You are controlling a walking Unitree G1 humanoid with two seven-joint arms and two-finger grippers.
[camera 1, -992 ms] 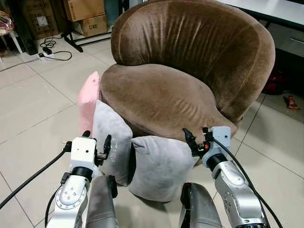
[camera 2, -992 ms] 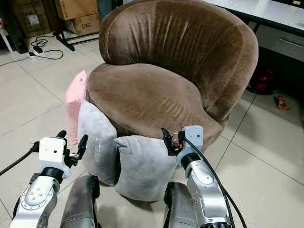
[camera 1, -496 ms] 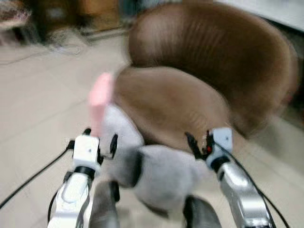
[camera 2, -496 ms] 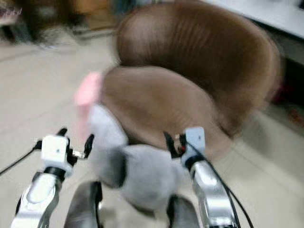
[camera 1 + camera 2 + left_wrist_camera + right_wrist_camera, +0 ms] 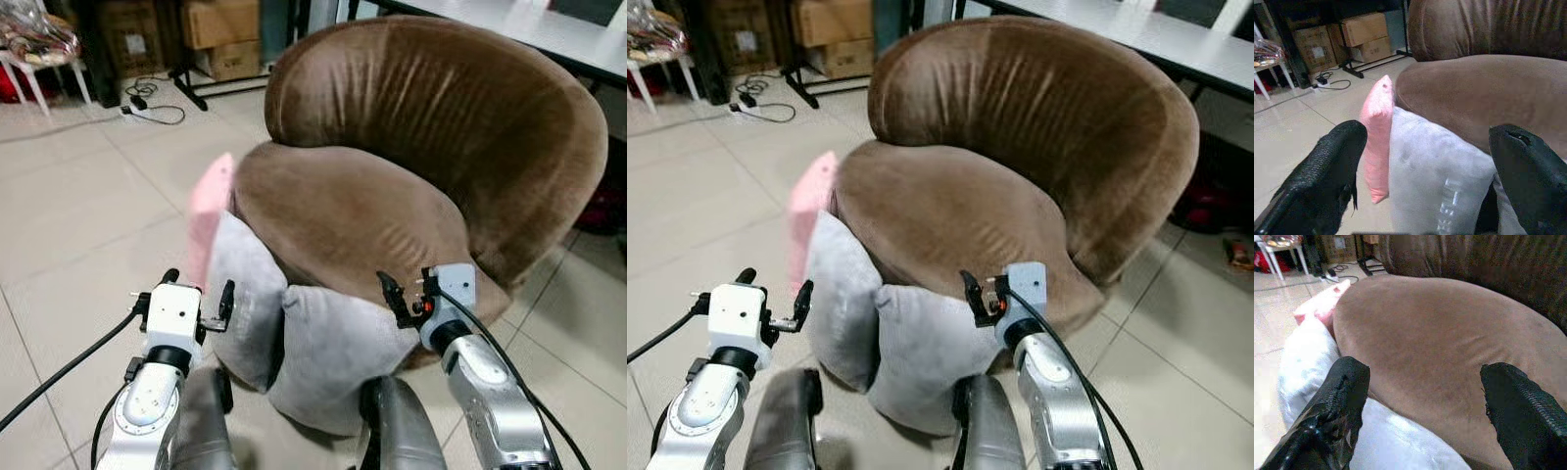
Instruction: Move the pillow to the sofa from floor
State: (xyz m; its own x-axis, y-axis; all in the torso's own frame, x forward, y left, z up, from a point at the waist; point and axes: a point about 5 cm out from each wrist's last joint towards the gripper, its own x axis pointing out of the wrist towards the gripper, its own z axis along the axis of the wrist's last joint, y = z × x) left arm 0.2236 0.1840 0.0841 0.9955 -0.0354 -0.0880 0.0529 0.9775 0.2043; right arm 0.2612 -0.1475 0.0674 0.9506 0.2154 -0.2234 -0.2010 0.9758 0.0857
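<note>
Change: the head camera has swung since a second ago, so the whole scene sits further right and the chair back shows fuller; the pillows themselves lie as they did, and both arms remain raised in front of them.
Pillows: three stand on edge on the tiled floor, propped against the front of the seat; that lean is what keeps them upright.
Front grey pillow: nearest the robot, between the two arms, so likely the first to be lifted.
Second grey pillow: just beside it, touching.
Pink pillow: furthest back, pressed to the seat's side.
Sofa: brown round armchair, seat bare.
Left gripper: fingers spread wide, empty, aimed at the second grey pillow.
Right gripper: fingers spread, empty, over the front pillow's top edge.
Stage: reach not yet closed; nothing grasped.
</note>
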